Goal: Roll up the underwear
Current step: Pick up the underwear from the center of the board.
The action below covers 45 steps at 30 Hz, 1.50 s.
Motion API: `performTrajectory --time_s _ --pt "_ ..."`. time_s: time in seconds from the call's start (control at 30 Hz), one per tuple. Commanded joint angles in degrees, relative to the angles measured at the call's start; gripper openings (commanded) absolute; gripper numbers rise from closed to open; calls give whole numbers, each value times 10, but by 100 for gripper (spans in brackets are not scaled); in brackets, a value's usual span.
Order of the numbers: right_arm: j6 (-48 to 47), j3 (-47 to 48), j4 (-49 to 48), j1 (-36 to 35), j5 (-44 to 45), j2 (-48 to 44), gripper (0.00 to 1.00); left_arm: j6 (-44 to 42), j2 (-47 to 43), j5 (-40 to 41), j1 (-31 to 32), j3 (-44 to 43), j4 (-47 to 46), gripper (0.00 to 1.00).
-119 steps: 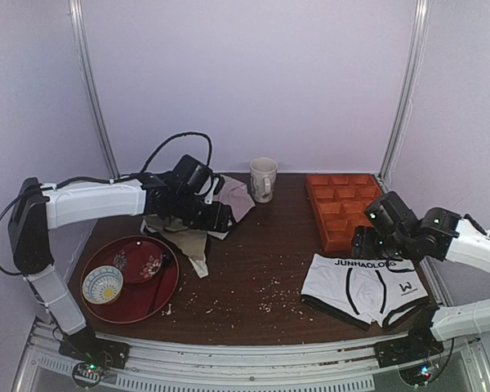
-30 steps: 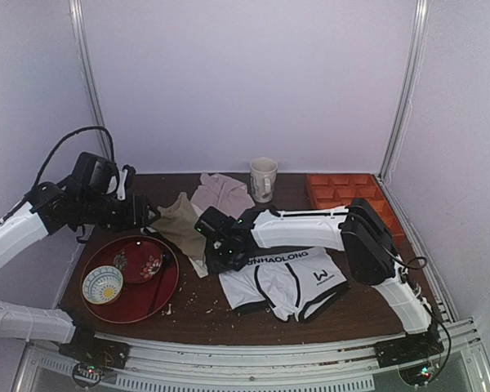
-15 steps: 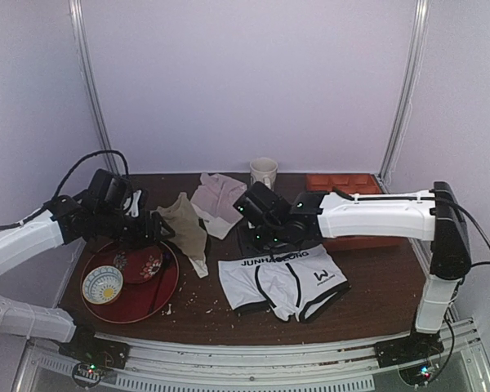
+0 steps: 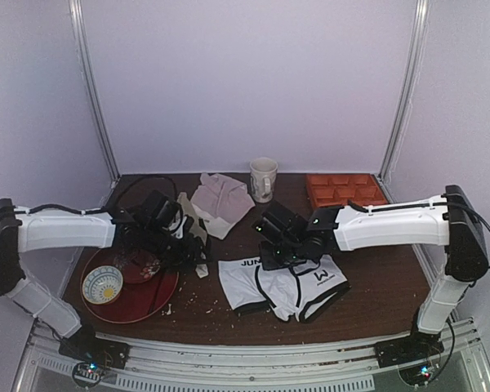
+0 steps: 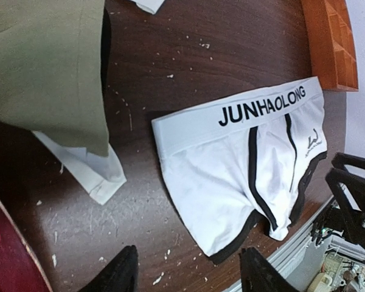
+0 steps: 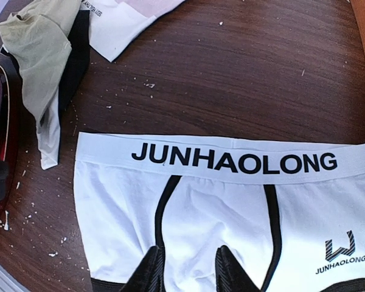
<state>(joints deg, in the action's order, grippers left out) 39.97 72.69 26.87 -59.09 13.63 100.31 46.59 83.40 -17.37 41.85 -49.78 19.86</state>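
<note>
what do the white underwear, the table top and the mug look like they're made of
Underwear: soft matte knit, probably cotton stretch; it wrinkles and drapes. Table top: dark wood or wood-look laminate, faint sheen; grain lines show. Mug: likely glazed ceramic; pale, rigid handle, small in view.

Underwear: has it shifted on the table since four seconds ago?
Yes. The underwear slid left: it lay directly in front of the orange tray, and now lies in front of the mug.

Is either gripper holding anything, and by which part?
Nothing is held. The left gripper and right gripper are both open; the underwear lies flat below them.
</note>
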Motion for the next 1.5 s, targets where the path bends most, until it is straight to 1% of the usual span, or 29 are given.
performTrajectory --time_s 0.0,0.07,0.13,0.27,0.57,0.73,0.9,0.97,1.07,1.1,1.33,1.47 --pt "24 -20 12 -2 30 -46 28 -4 73 -14 3 -52 -56 75" --pt "28 -26 17 -2 34 -58 28 -10 106 -13 3 -71 -55 74" --pt "31 -31 21 -3 38 -65 28 -14 138 -14 3 -84 -55 69" --pt "39 -41 28 -4 41 -76 28 -16 177 -25 3 -99 -65 64" --pt "43 -49 26 -3 43 -81 27 -16 225 -11 3 -115 -62 64" --pt "40 -44 27 -4 41 -78 27 -16 250 -8 3 -131 -66 60" --pt "40 -41 27 -5 35 -75 27 -19 254 -4 2 -132 -60 44" --pt "37 -39 28 -9 34 -71 27 -20 253 -3 1 -129 -60 29" --pt "27 -34 25 -18 31 -63 27 -19 252 -6 0 -125 -59 1" --pt "22 -30 24 -23 30 -59 27 -18 252 -5 0 -125 -57 0" --pt "-50 8 16 -85 19 -13 28 -24 238 -5 -1 -126 -40 0" --pt "-83 26 8 -127 10 33 29 -32 237 -13 -1 -127 -33 0"
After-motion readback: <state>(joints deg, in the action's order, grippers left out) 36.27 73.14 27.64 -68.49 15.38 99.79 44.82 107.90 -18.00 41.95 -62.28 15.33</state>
